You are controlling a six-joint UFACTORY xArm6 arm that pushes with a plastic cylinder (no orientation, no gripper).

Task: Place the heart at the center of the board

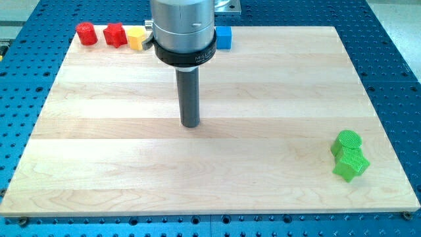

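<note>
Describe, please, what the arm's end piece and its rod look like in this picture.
The arm's end piece is a wide, silver-grey metal cylinder with a black ring around its lower edge; the ring carries small pale lettering, too tiny to read. Below it hangs a straight, dark grey round rod with a smooth, slightly glossy surface, ending flat at my tip. No cables show.

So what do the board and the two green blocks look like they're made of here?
The board looks like pale wood, matte, with visible grain and joined planks. The green blocks, a round one touching a star-like one at the view's right, look like matte plastic, possibly 3D-printed given the ridged tops. My tip stands near the board's middle, far from them.
</note>
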